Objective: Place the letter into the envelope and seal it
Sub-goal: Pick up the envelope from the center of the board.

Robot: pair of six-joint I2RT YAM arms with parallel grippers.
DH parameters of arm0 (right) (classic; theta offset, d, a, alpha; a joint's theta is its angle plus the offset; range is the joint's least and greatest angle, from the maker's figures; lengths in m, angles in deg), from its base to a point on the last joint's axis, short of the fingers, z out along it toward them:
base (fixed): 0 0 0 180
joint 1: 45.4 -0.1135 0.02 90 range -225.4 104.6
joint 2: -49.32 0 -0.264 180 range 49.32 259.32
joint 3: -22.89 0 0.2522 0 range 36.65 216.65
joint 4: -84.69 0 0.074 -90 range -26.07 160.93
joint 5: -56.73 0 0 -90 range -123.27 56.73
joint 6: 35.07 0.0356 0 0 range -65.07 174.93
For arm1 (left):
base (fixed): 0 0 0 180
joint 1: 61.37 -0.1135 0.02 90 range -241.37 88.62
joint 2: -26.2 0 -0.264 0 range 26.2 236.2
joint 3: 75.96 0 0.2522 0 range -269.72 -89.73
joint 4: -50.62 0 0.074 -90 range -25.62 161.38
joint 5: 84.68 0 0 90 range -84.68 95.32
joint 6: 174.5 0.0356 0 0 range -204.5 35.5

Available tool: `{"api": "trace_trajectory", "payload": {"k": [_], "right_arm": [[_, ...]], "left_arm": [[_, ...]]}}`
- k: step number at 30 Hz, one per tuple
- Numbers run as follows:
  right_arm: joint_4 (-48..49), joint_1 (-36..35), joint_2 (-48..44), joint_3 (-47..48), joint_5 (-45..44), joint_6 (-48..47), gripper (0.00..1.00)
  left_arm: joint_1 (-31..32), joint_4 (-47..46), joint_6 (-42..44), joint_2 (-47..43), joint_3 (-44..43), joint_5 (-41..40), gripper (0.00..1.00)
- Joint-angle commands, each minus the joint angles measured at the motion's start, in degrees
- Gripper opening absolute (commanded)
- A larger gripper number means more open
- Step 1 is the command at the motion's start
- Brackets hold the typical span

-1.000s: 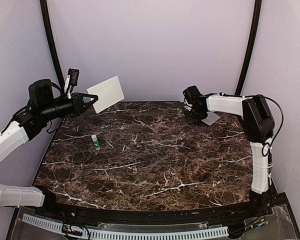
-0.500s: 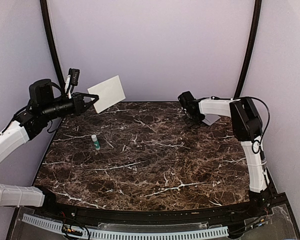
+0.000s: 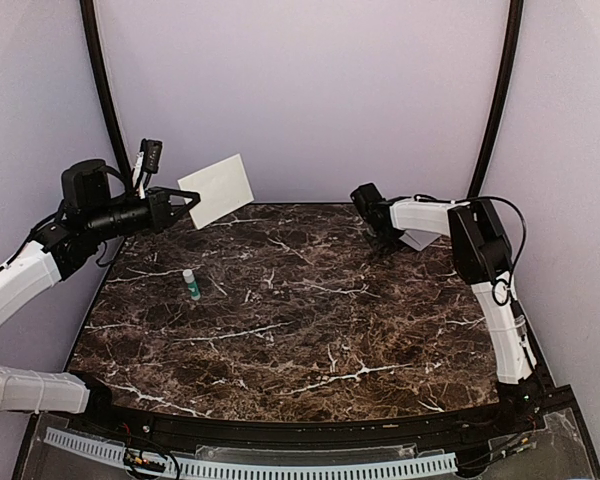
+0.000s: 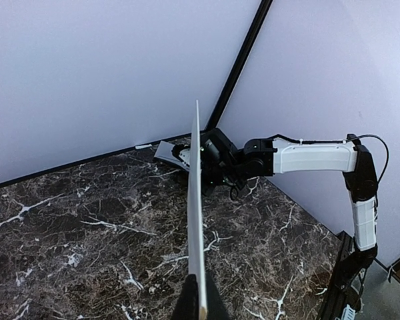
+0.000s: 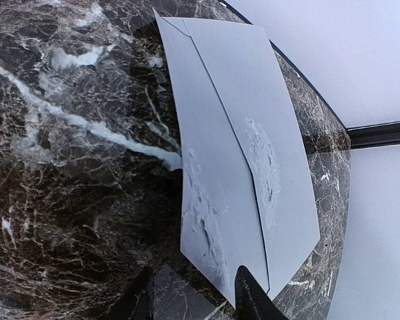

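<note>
Left side, nothing new: left gripper (image 3: 185,198) stays clamped on letter (image 3: 217,188). Sheet is up in air over far-left corner of marble table (image 3: 310,330), arm stretched out about level. Small green-white tube (image 3: 191,284) sits on table below, well apart.

Right side moved: right gripper (image 3: 378,232) slid left along back edge, elbow tucked in. Fingers narrowing but apart, straddling near edge of envelope (image 5: 240,153), which lies flat at far-right corner. Looks like grab coming, insertion not started.
</note>
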Motion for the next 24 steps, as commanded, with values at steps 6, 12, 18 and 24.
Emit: {"api": "trace_trajectory", "payload": {"k": [6, 12, 18, 24], "right_arm": [[1.2, 0.9, 2.9, 3.7, -3.3, -2.2, 0.35], [1.9, 1.5, 3.1, 3.6, -2.6, -3.0, 0.27], [2.7, 1.8, 3.2, 3.9, -0.2, -4.1, 0.05], [2.6, 1.8, -0.1, 2.8, 2.1, -2.8, 0.00]], "left_arm": [[-0.2, -1.6, 0.0, 0.1, 0.7, 1.0, 0.00], [-0.2, -1.5, 0.0, 0.1, 0.6, 0.9, 0.00], [-0.2, -1.3, 0.5, -0.4, 0.6, 0.1, 0.00], [-0.2, -1.3, 0.4, -0.1, 0.7, 0.1, 0.00]]}}
